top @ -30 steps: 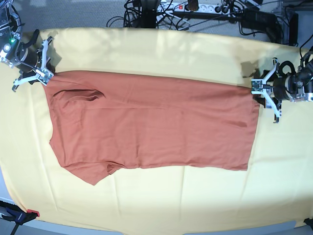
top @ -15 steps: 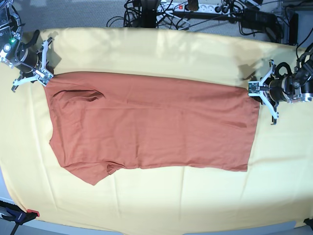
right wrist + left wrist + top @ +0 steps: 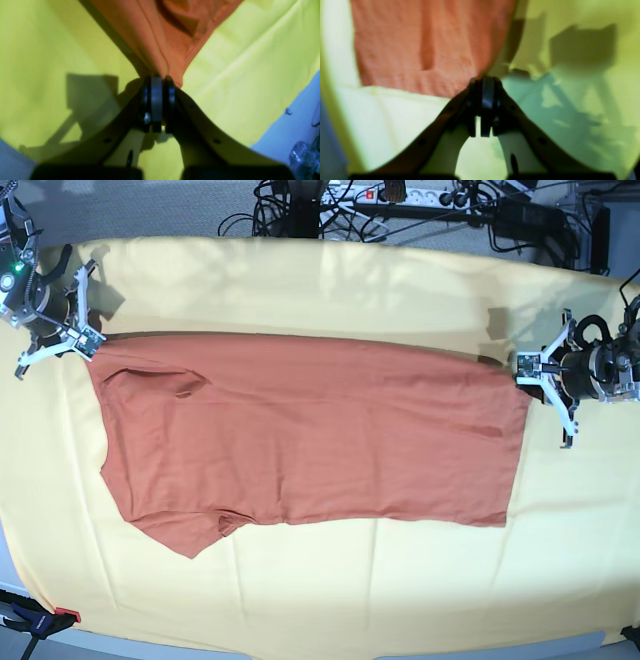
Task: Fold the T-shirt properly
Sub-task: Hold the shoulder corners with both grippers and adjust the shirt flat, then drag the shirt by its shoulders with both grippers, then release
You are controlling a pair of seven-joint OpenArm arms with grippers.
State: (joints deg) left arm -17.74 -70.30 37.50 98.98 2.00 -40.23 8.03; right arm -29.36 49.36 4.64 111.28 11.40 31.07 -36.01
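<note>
Base view: set high, looks steeply down on the whole yellow cloth (image 3: 330,600), far edge with cables (image 3: 420,205) at top; widest and farthest of the three.
Left wrist view: rides behind the left gripper (image 3: 483,83), looks along its closed fingers, very near, blurred; faces the T-shirt (image 3: 425,45) corner.
Right wrist view: rides behind the right gripper (image 3: 157,81), same low forward look, very near, blurred.
Shared, base and left wrist: shirt corner on the base view's right (image 3: 515,375).
Shared, base and right wrist: shirt corner on the base view's left (image 3: 100,350).
Shared, both wrist views: cloth only; no common spot is identifiable.
</note>
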